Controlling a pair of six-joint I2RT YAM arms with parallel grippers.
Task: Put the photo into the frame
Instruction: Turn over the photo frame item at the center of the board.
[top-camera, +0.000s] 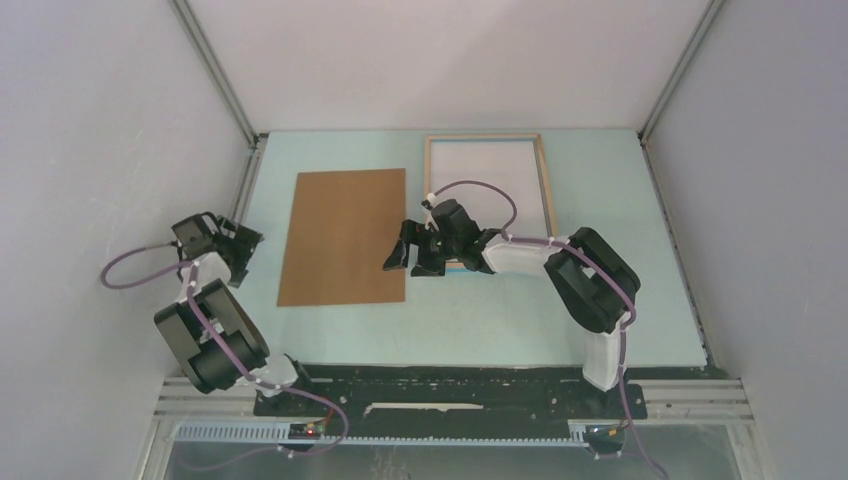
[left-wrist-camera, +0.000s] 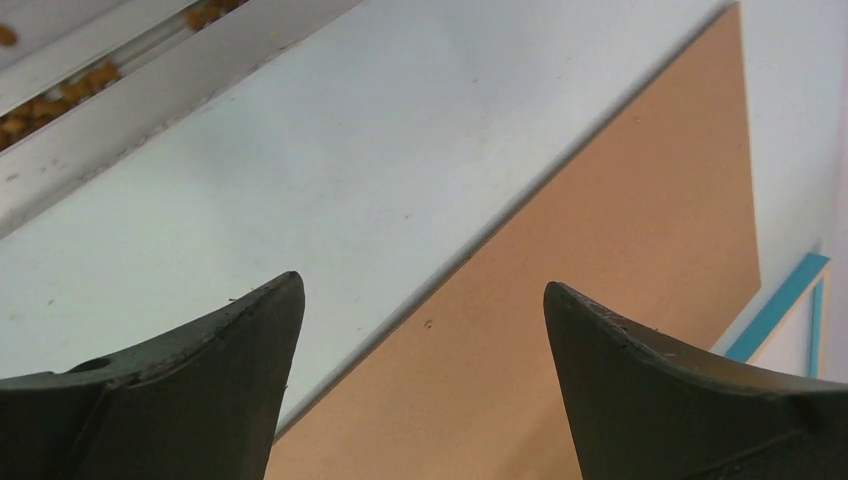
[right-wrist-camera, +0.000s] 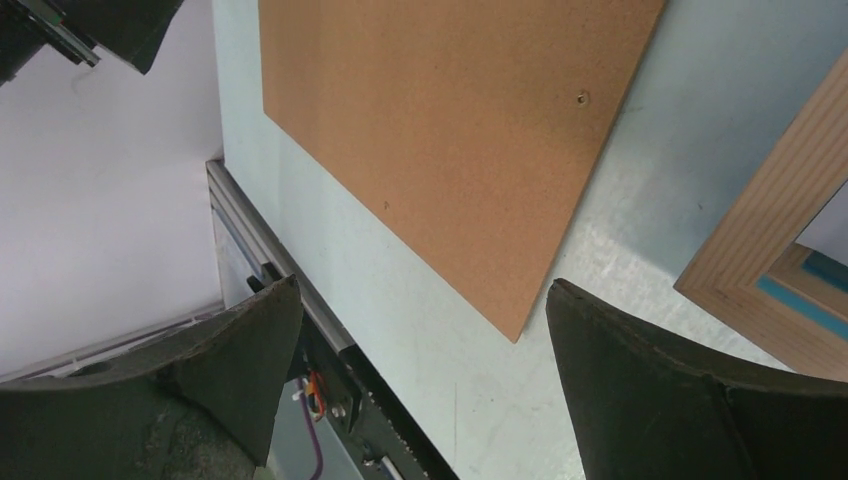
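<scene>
The table (top-camera: 500, 320) carries a brown backing board (top-camera: 343, 236) left of centre; the frame (top-camera: 484, 138) lies wood side up just right of centre, just beside the board; the photo (top-camera: 490, 175) lies inside it, white back up; the right gripper (right-wrist-camera: 420, 285), jaws wide and holding nothing, hangs by the frame's near-left corner; the left gripper (left-wrist-camera: 420, 290), jaws wide and holding nothing, sits at the board's left edge.

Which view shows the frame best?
Top external: nearly the whole frame is visible, lying wooden back up. Left wrist catches only a sliver of its turquoise edge at the right; right wrist shows only one wooden corner.
</scene>
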